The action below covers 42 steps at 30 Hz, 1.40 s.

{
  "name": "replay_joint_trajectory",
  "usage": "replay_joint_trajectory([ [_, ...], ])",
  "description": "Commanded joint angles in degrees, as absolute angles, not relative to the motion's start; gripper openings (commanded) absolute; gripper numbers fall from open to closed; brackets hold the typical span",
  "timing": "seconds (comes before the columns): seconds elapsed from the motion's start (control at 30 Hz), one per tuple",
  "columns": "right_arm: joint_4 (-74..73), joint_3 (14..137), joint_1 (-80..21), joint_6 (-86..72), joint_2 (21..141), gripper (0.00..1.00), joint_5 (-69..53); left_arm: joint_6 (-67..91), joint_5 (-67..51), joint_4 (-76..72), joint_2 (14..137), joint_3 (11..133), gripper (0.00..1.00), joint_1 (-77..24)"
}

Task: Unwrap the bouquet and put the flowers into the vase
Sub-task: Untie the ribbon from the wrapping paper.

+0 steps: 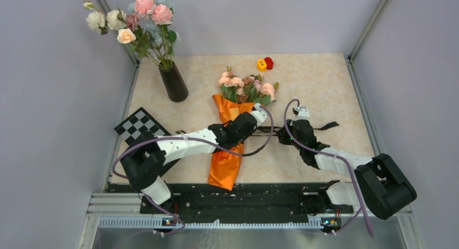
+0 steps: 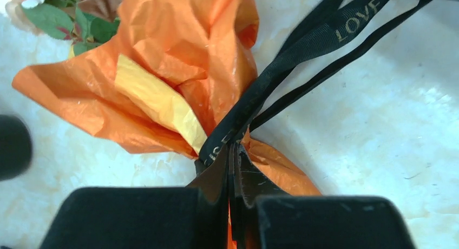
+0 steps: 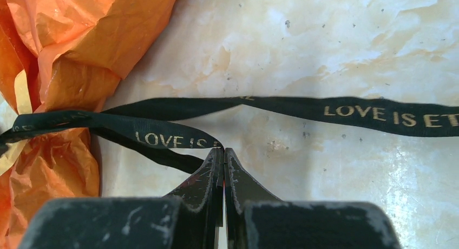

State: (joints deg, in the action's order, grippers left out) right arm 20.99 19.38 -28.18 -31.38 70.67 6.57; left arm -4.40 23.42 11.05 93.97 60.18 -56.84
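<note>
Top view, step: tying the ribbon [image 1: 325,125] of the bouquet [image 1: 234,131], which lies mid-counter with its flowers [image 1: 247,86] pointing far.
Vase: black vase [image 1: 174,82] far left, already holding a taller bunch [image 1: 136,23]; well apart from the bouquet.
Left gripper [image 2: 234,151]: fingers together, clamped on the ribbon at the knot against the orange paper [image 2: 178,54].
Right gripper [image 3: 223,151]: fingers together, pinching a ribbon strand just right of the paper.
Next move: judged, draw the strand right to tighten the knot.
Room: bare counter [image 1: 325,81] to the right; the wall rail bounds it.
</note>
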Motion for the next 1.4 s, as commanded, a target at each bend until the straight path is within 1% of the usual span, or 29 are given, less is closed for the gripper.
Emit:
replay_joint_trajectory([
  [0.0, 21.84, 19.12, -27.31, -31.81, 69.88, 0.00, 9.31, 4.51, 21.84, 7.96, 88.87, 56.99, 0.00, -55.37],
  [0.17, 21.12, 18.77, -27.25, -32.63, 70.29, 0.00, 12.20, 11.66, 19.77, 6.85, 85.49, 52.82, 0.00, -52.19],
  [0.43, 20.82, 18.70, -27.25, -33.71, 71.78, 0.00, 14.06, 22.92, 12.98, 1.61, 77.98, 42.73, 0.00, -42.30],
  [0.7, 19.59, 18.92, -27.25, -35.40, 73.57, 0.00, 16.21, 33.75, 8.41, 0.44, 72.47, 34.46, 0.00, -33.22],
  [0.83, 19.79, 17.86, -27.25, -36.93, 72.90, 0.00, 17.67, 38.32, 8.66, -0.35, 69.89, 30.49, 0.00, -30.44],
  [1.03, 19.67, 17.27, -27.25, -37.37, 71.45, 0.00, 17.48, 42.95, 5.32, -3.71, 68.28, 26.55, 0.00, -27.78],
  [1.07, 19.68, 17.35, -27.25, -36.98, 71.20, 0.02, 16.92, 42.32, 4.71, -3.91, 68.16, 26.64, 0.00, -27.77],
  [1.1, 19.71, 17.44, -27.25, -36.47, 70.79, 0.08, 16.31, 41.73, 4.18, -3.84, 67.99, 27.18, 0.00, -27.77],
  [1.17, 19.48, 17.70, -27.25, -35.57, 69.67, 0.22, 15.14, 39.86, 3.59, -2.47, 67.46, 28.50, 0.11, -27.77],
  [1.2, 19.37, 17.75, -27.25, -35.05, 68.85, 0.29, 14.71, 38.91, 3.53, -1.59, 67.03, 29.30, 0.20, -27.74],
  [1.23, 19.23, 17.78, -27.25, -34.45, 67.98, 0.37, 14.22, 37.86, 3.68, -0.57, 66.33, 30.18, 0.26, -27.76],
  [1.3, 18.49, 18.19, -27.25, -32.96, 65.91, 0.47, 13.16, 35.22, 3.90, 2.59, 64.74, 31.85, 0.37, -27.76],
  [1.37, 17.84, 18.77, -27.25, -30.99, 63.75, 0.55, 11.14, 32.39, 3.69, 4.60, 63.03, 33.67, 0.45, -27.78],
])
